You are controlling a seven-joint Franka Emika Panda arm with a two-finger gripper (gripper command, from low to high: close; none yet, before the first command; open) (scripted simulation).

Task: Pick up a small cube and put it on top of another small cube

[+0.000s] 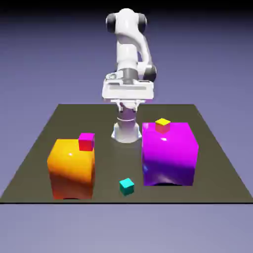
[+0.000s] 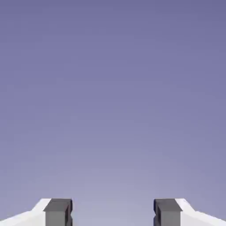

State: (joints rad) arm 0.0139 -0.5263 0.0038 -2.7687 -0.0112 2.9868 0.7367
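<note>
The claw [image 2: 113, 212], parted and gripping nothing, was raised at the worktop's [image 1: 111, 188] far side; the cyan cube [image 1: 127, 187] lay low toward the near edge, between the large blocks [image 1: 168, 158].

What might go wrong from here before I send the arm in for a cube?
The purple block and orange block flank the teal cube, so a low sideways approach might clip one. The hand view shows only backdrop between the open gripper's tips, so aiming by it alone would be blind.
</note>
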